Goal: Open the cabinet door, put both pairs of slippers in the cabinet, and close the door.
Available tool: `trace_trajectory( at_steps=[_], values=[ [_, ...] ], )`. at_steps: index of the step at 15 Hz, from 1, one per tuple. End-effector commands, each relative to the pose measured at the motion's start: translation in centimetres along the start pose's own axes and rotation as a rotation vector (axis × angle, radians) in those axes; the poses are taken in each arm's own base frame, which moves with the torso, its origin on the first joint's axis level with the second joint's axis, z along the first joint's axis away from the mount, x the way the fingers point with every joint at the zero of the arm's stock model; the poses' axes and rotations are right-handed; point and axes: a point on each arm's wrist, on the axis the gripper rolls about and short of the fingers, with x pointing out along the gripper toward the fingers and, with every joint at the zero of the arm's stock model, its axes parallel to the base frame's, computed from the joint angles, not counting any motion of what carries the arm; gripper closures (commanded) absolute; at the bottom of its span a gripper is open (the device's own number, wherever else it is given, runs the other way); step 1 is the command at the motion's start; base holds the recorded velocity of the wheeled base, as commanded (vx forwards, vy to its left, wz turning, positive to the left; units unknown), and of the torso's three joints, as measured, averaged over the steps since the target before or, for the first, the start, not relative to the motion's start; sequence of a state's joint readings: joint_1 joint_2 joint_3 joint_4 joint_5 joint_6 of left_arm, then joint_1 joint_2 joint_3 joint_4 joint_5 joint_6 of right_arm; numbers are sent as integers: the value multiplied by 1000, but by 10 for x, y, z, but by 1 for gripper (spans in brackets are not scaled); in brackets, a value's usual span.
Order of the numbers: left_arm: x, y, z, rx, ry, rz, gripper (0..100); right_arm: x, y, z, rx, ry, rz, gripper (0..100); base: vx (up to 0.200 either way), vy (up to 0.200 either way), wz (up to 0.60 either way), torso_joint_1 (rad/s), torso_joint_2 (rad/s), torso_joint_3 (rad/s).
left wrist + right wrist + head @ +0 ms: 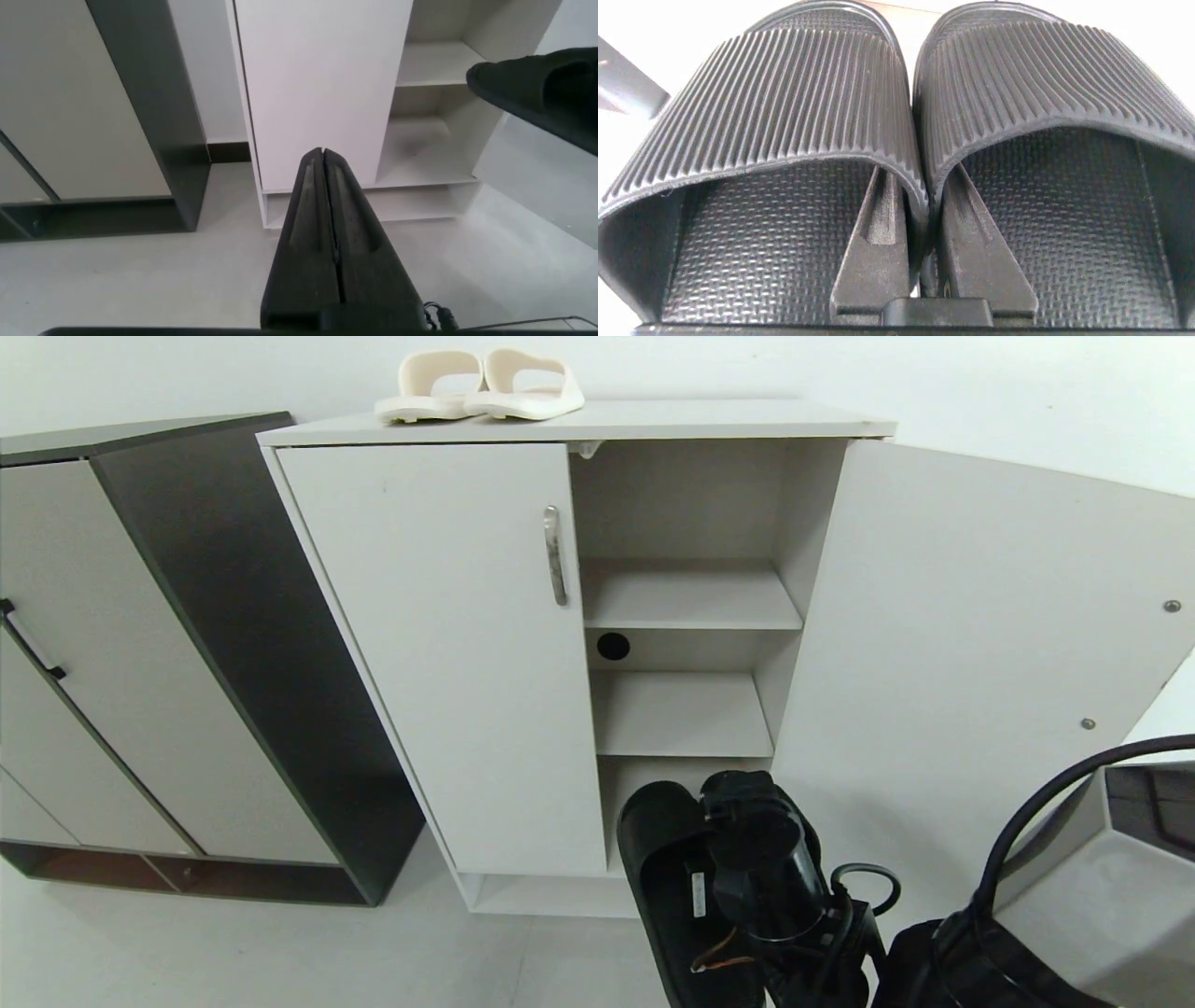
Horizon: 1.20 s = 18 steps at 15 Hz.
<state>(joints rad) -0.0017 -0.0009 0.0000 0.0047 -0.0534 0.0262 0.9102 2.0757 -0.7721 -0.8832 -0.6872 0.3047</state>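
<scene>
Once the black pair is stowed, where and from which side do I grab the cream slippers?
Pinch the inner strap walls where the cream slippers touch, one finger inside each arch. Come from the front, along the cabinet top: they lie side by side, strap openings facing you. The right gripper holds the black slippers this way.

The left gripper (322,159) is matte black, with two long flat fingers (304,233) tapering to a rounded tip. The right gripper (918,191) has black wedge-shaped fingers (873,243) on a black block. Behind it, the wrist (766,859) is a rounded black housing with looping black cables (864,877) and one orange wire (714,959).
</scene>
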Motion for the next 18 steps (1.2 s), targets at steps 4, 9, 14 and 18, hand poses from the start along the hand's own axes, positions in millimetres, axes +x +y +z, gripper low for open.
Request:
trace_trajectory(
  at_steps=[4,9,14,18],
  values=[
    [0,0,0,0,2,0,100,10,4,-7,-6,10,-8,100,0,0,0,2,1,-54],
    [0,0,0,0,2,0,100,23,7,-16,4,-5,-17,100,0,0,0,1,6,-193],
    [0,0,0,0,2,0,100,23,9,-6,25,-152,-3,100,0,0,0,6,1,-198],
    [0,0,0,-2,2,0,100,21,2,-1,-36,-286,-27,100,0,0,0,2,2,-105]
  ],
)
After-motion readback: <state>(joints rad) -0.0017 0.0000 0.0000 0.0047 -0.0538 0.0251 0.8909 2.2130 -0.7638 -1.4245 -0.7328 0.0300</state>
